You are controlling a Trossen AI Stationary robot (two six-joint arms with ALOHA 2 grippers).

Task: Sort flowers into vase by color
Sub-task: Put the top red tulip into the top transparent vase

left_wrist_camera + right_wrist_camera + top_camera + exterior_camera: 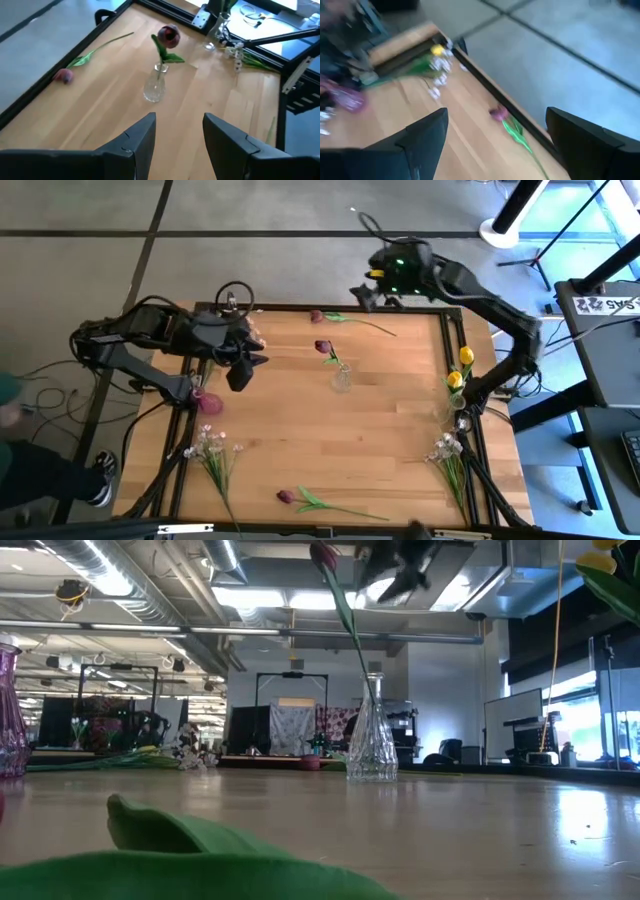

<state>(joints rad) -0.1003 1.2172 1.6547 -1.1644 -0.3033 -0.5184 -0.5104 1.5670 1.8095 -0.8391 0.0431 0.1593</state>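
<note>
Left gripper: nine o'clock side; jaws apart, empty
Right gripper: twelve o'clock edge; jaws wide, empty
Maroon tulip: upright in clear vase, centre
Yellow tulips: three o'clock

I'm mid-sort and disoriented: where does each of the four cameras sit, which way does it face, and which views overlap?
High view: overhead, straight down on the wooden table; both arms, left hand, right hand.
Low view: table height, looking level past the clear vase into the room; a dark arm part at top.
Left wrist view: faces the clear vase holding a maroon tulip; its own open fingers show.
Right wrist view: faces the table edge and a lying maroon tulip; own open fingers.
High, low and left wrist views share the clear vase.
</note>
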